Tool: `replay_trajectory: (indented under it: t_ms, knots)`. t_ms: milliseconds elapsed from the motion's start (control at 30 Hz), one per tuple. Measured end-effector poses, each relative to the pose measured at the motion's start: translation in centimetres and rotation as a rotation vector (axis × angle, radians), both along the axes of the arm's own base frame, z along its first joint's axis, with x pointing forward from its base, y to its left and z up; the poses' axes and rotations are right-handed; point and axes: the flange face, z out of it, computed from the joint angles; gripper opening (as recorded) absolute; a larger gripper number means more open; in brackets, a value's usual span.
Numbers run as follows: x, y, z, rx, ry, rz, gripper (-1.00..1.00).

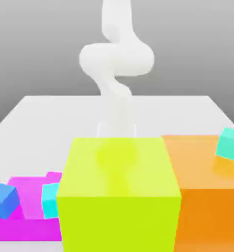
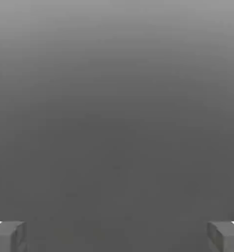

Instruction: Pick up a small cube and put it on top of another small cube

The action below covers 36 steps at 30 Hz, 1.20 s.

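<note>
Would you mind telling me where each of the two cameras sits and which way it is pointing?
Exterior view: raised in front of the table, facing the white arm across the yellow-green block, orange block and magenta block.
Hand view: on the hand, looking past the open gripper at plain grey; two fingertips show.
Shared: the robot itself, arm in one, fingers in the other.

Arm's lower end hidden behind lime block, orange block cut off by edge
</note>
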Motion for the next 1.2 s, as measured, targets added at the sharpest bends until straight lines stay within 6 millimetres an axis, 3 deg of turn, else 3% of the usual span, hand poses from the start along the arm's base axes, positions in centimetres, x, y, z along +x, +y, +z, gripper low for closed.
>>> replay_trajectory:
  t_ms: [133,233,367,533,667,967,1200]
  knots:
    - [2.3,-4.9,-9.8,-0.094,0.204,-0.061,0.0]
    - [2.2,-8.6,-17.3,-0.14,0.363,-0.088,0.0]
    - [-0.4,-12.9,-27.1,-0.159,0.579,-0.096,0.0]
    - [-5.3,-15.6,-36.6,-0.123,0.787,-0.071,0.0]
    - [-6.7,-16.1,-39.7,-0.089,0.821,-0.058,0.0]
    - [-8.4,-16.3,-44.5,-0.002,0.814,-0.042,0.0]
    - [-8.4,-16.3,-46.4,0.05,0.746,-0.05,0.0]
